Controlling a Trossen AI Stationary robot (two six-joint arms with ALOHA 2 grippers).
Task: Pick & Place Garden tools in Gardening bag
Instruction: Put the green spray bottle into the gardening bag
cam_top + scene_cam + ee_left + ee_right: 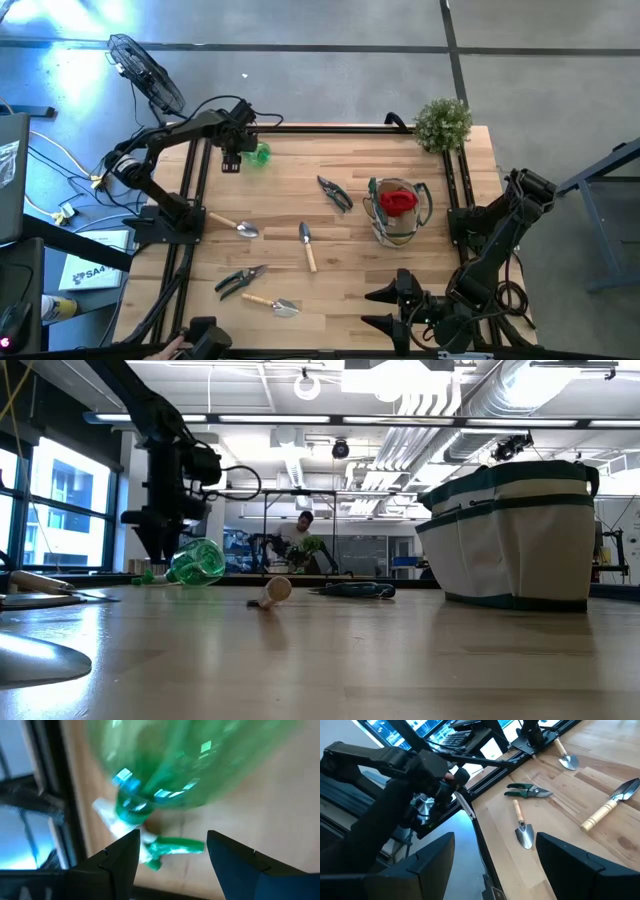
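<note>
Here, left gripper [231, 163] beside spray bottle [259, 154]

Count on the table: three wooden-handled trowels [241, 226] [307, 246] [272, 303]. Two pruning shears, one dark-handled [335, 193], one green-handled [240, 280]. One green spray bottle [258, 154]. One gardening bag [399, 214], holding one red glove-like piece [398, 201]. One bushy green plant [442, 123]. Two robot arms.

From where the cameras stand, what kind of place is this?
Probably a robotics lab in an open industrial office: exposed ceiling ducts, a person at a desk in the background, and a wooden table with two arms mounted.
</note>
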